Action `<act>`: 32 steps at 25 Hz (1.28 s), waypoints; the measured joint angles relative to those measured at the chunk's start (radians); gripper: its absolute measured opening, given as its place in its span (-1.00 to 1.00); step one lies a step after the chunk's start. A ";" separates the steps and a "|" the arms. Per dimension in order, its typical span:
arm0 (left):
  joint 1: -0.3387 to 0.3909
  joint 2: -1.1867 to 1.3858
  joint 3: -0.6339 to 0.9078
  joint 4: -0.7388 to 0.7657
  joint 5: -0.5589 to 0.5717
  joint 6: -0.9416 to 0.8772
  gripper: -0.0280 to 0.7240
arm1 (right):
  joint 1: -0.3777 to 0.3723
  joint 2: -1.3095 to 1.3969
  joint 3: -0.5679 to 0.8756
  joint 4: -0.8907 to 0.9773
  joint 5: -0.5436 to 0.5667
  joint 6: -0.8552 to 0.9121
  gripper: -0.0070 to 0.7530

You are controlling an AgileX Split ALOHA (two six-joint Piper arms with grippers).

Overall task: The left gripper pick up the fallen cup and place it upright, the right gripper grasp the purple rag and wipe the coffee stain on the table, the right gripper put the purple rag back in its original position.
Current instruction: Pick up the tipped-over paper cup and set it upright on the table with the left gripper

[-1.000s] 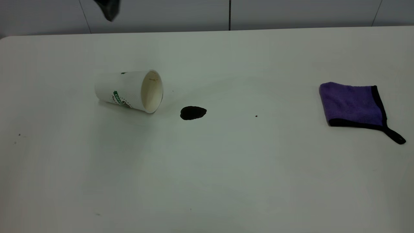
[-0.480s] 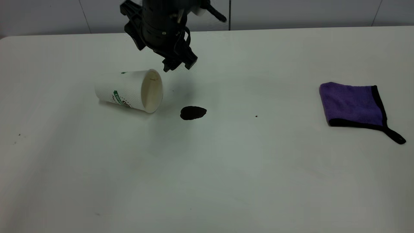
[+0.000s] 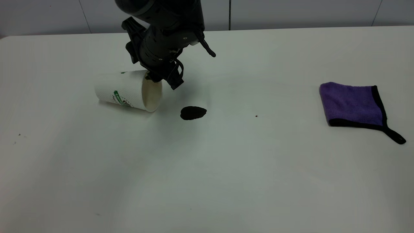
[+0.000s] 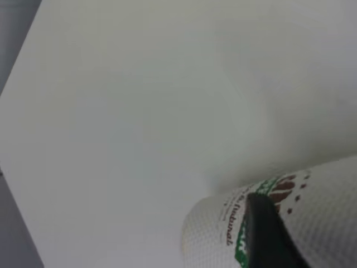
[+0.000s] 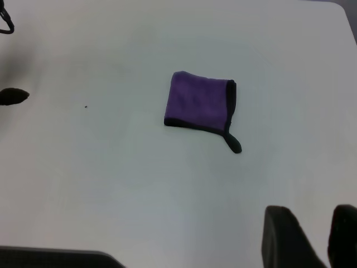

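The cup (image 3: 123,89) lies on its side on the table (image 3: 226,168), its mouth facing the coffee stain (image 3: 193,112), a dark oval puddle just beside it. My left gripper (image 3: 162,81) hangs open at the cup's mouth, one finger over the upper rim and the other in front of the opening. In the left wrist view one of its fingers (image 4: 265,234) lies against the cup's printed wall (image 4: 323,212). The purple rag (image 3: 351,103) rests folded far to the right. My right gripper (image 5: 318,240) hovers open, well apart from the rag (image 5: 198,102); the stain (image 5: 12,96) shows at that view's edge.
A few tiny dark specks (image 3: 256,116) dot the tabletop. The table's far edge (image 3: 291,28) meets a grey wall behind the left arm. Wide bare tabletop lies between stain and rag and toward the near side.
The left arm came in from the upper left and dropped to the cup's mouth. Cup, stain and rag have not moved.
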State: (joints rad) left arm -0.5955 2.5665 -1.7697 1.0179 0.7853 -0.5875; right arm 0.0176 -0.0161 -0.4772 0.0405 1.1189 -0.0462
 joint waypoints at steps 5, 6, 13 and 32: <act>0.019 -0.023 -0.001 0.019 0.048 0.014 -0.78 | 0.000 0.000 0.000 0.000 0.000 0.000 -0.35; 0.019 -0.046 -0.001 0.009 0.063 0.026 -0.83 | 0.000 0.000 0.000 0.000 0.000 0.000 -0.35; 0.077 -0.314 -0.003 -0.317 0.082 0.241 -0.86 | 0.000 0.000 0.000 0.000 0.000 0.000 -0.35; 0.509 -0.200 -0.005 -1.515 -0.188 1.222 -0.86 | 0.000 0.000 0.000 0.000 0.000 0.000 -0.35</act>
State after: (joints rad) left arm -0.0870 2.3660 -1.7746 -0.4971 0.5976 0.6345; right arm 0.0176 -0.0161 -0.4772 0.0405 1.1191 -0.0462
